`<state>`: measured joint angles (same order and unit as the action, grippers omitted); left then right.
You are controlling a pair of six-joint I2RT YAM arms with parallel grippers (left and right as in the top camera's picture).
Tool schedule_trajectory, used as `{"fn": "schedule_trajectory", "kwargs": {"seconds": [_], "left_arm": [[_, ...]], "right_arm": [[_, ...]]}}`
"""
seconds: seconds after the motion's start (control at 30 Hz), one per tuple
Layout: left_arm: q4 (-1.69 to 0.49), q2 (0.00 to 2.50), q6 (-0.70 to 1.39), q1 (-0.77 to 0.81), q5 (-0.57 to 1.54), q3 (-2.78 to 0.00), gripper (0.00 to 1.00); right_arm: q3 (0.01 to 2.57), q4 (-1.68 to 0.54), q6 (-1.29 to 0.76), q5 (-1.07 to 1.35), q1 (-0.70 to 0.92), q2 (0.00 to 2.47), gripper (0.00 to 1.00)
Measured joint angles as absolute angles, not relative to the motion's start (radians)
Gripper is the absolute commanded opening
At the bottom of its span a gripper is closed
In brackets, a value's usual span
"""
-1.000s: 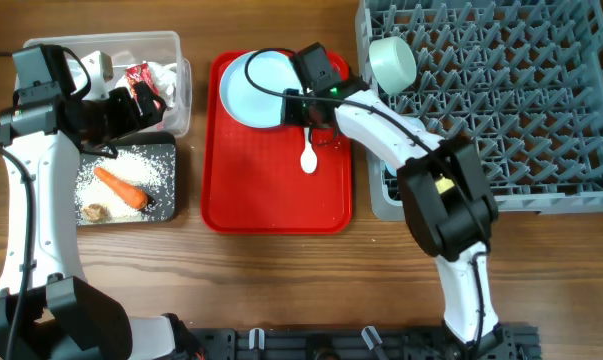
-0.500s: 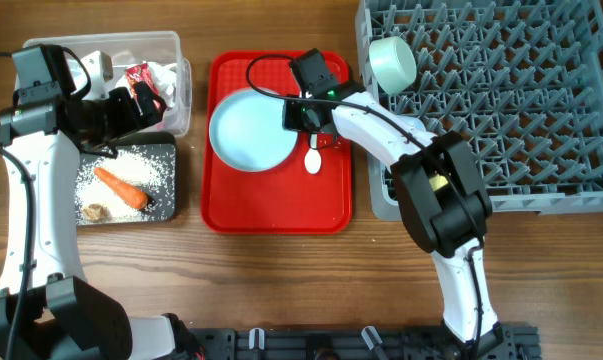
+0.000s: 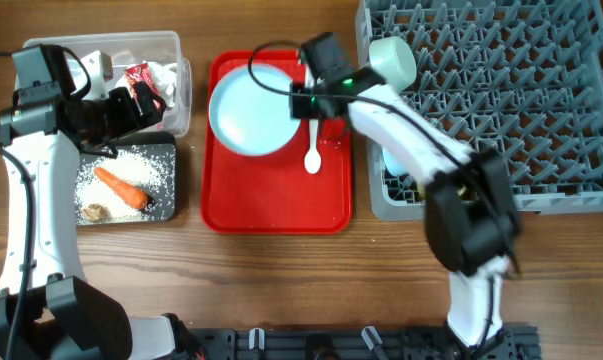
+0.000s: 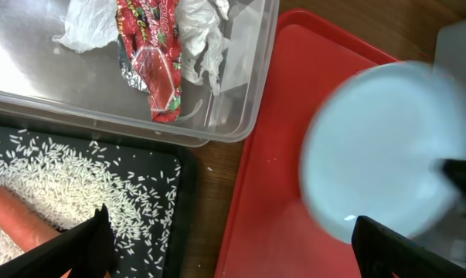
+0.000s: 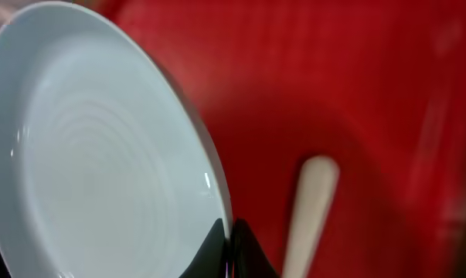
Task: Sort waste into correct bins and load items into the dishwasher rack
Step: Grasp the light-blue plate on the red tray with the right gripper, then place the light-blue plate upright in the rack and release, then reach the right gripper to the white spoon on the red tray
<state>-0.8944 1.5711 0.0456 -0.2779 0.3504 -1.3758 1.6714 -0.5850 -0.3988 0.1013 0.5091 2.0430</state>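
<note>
My right gripper (image 3: pixel 299 100) is shut on the right rim of the pale blue plate (image 3: pixel 249 110), which tilts above the red tray (image 3: pixel 276 205). The right wrist view shows the fingertips (image 5: pixel 217 247) pinching the plate (image 5: pixel 101 154) at its edge. The white spoon (image 3: pixel 311 155) lies on the tray beside it. My left gripper (image 3: pixel 146 103) hangs open over the border between the clear tub (image 3: pixel 176 45) and the black tub (image 3: pixel 169 205), holding nothing. The clear tub holds the wrapper (image 4: pixel 151 62) and tissue (image 4: pixel 198 31). Carrot (image 3: pixel 121 187), rice (image 3: pixel 131 165) and a brown scrap (image 3: pixel 94 212) lie in the black tub.
The grey dishwasher rack (image 3: pixel 521 110) fills the right side, with a mint-green bowl (image 3: pixel 393 62) at its left edge. My right arm reaches from the table's front across the rack's left corner. Bare wooden table runs along the front.
The right gripper has closed on the plate's rim and raised that edge. The plate slid left and forward on the tray. The left arm has not moved.
</note>
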Motion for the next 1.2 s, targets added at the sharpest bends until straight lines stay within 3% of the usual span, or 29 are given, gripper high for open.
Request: {"fn": "schedule_trajectory", "kwargs": {"seconds": [0.13, 0.23, 0.4, 0.77, 1.2], "left_arm": [[-0.894, 1.571, 0.046, -0.278, 0.350, -1.376, 1.00], [-0.894, 1.571, 0.046, -0.278, 0.350, -1.376, 1.00], [-0.894, 1.571, 0.046, -0.278, 0.350, -1.376, 1.00], [-0.894, 1.571, 0.046, -0.278, 0.350, -1.376, 1.00], [-0.894, 1.571, 0.046, -0.278, 0.350, -1.376, 1.00]], "right_arm": [[1.672, -0.609, -0.321, -0.131, 0.505, 1.760, 0.04], [1.679, -0.601, -0.242, -0.480, 0.493, 1.598, 0.04], [1.679, -0.590, 0.057, -0.874, 0.415, 1.593, 0.04], [1.670, -0.556, 0.476, -1.022, 0.233, 1.750, 0.04], [1.670, -0.511, 0.544, -1.014, 0.238, 1.953, 0.04]]}}
